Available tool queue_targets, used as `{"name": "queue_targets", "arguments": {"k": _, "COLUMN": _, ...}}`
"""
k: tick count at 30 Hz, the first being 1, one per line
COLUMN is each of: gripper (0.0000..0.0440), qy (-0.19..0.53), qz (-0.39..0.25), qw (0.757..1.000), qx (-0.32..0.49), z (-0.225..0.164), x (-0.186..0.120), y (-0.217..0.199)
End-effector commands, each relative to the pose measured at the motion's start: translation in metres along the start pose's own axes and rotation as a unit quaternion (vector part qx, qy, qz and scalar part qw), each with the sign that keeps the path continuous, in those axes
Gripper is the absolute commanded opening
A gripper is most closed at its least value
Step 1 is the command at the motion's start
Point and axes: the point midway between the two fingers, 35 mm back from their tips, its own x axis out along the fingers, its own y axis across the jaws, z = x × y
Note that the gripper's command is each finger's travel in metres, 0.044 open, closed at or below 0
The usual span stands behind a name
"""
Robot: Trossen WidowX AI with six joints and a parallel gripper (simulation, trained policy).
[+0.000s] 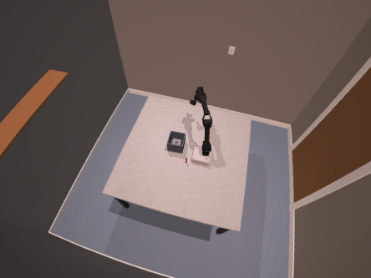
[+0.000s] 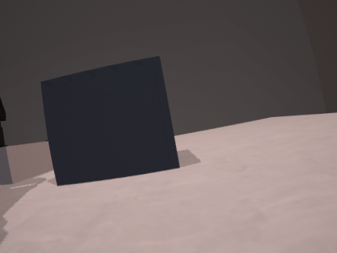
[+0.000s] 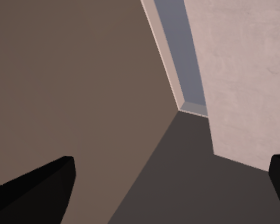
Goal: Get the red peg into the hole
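On the surface [image 1: 159,181] [image 2: 190,210] [image 3: 240,60], beside the open box [image 1: 176,147] [image 2: 110,123], lies the red peg [image 1: 186,160], not yet picked; the claw [image 1: 192,103] [image 3: 175,167] is wide apart and must next, I think, come down to it.

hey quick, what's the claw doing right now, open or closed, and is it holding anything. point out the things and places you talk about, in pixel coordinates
Claw [image 1: 192,103] [image 3: 175,167]: open wide, nothing between its fingers.
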Motion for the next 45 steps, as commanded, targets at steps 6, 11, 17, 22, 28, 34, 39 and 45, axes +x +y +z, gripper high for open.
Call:
{"name": "queue_targets", "arguments": {"k": 6, "gripper": 0.044, "qy": 0.062, "qz": -0.008, "qw": 0.997, "qx": -0.053, "z": -0.078, "x": -0.035, "y": -0.051}}
{"name": "queue_targets", "arguments": {"k": 11, "gripper": 0.044, "qy": 0.101, "qz": -0.018, "qw": 0.991, "qx": -0.081, "z": -0.117, "x": -0.06, "y": -0.084}}
{"name": "queue_targets", "arguments": {"k": 17, "gripper": 0.044, "qy": 0.148, "qz": -0.034, "qw": 0.983, "qx": -0.108, "z": -0.156, "x": -0.092, "y": -0.124}}
{"name": "queue_targets", "arguments": {"k": 22, "gripper": 0.044, "qy": 0.182, "qz": -0.053, "qw": 0.974, "qx": -0.125, "z": -0.179, "x": -0.119, "y": -0.159}}
{"name": "queue_targets", "arguments": {"k": 28, "gripper": 0.044, "qy": 0.215, "qz": -0.083, "qw": 0.962, "qx": -0.143, "z": -0.197, "x": -0.149, "y": -0.202}}
{"name": "queue_targets", "arguments": {"k": 34, "gripper": 0.044, "qy": 0.239, "qz": -0.121, "qw": 0.95, "qx": -0.16, "z": -0.204, "x": -0.176, "y": -0.246}}
{"name": "queue_targets", "arguments": {"k": 39, "gripper": 0.044, "qy": 0.252, "qz": -0.157, "qw": 0.938, "qx": -0.177, "z": -0.203, "x": -0.198, "y": -0.282}}
{"name": "queue_targets", "arguments": {"k": 45, "gripper": 0.044, "qy": 0.263, "qz": -0.202, "qw": 0.921, "qx": -0.202, "z": -0.196, "x": -0.222, "y": -0.323}}
